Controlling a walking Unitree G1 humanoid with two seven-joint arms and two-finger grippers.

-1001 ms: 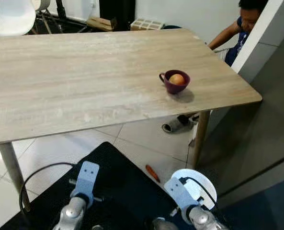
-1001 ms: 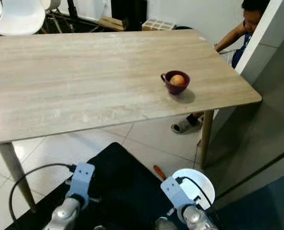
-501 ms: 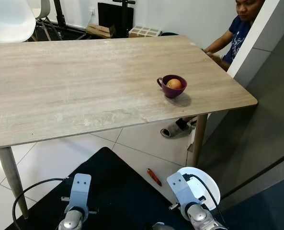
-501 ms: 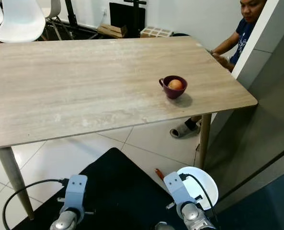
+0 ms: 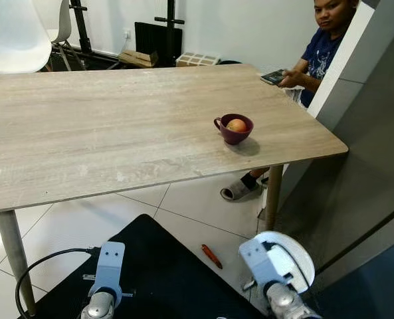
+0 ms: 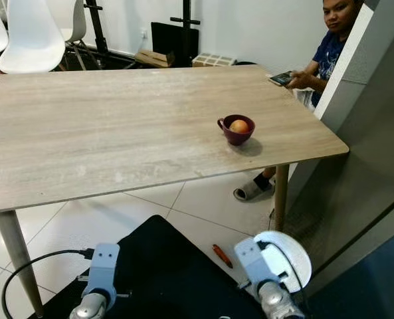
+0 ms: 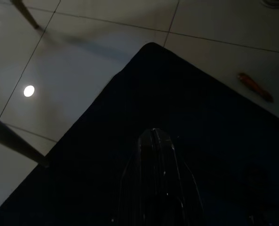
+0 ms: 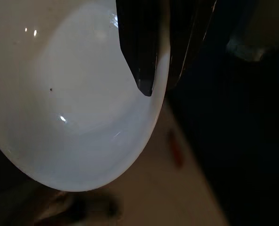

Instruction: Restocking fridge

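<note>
While the right gripper [image 8: 154,70] hangs low at the robot's right side, it pinches the rim of a white bowl [image 8: 73,108], one finger inside the rim and one outside. In the head views the bowl [image 6: 291,256] sits over the floor, below table height and just short of the table's right front corner.

Left gripper [image 7: 153,141] hangs idle over the black mat [image 5: 163,266]; its fingers look pressed together, nothing between them.

Key relation: the cup [image 5: 234,129] with the fruit [image 5: 236,125] in it is ahead and up from the held bowl, on the table [image 5: 103,126] near the right end, a bit in from the front edge. Handle points to robot's left. Right arm is clearly the nearer one, but it's already loaded; left arm is free but would have to cross.

Clearance: tabletop is bare around the cup, so plenty of room to set down or approach from the front. Tight side is the right: a grey panel [image 5: 376,153], my guess the fridge side, stands just beside the table corner, and the table leg [image 5: 272,197] is close to the bowl's lift path. A person [image 5: 319,46] sits at the far right end holding a phone [image 5: 274,77], well apart from the cup. Small orange thing [image 5: 211,256] on the floor by the mat; can't tell what it is.
</note>
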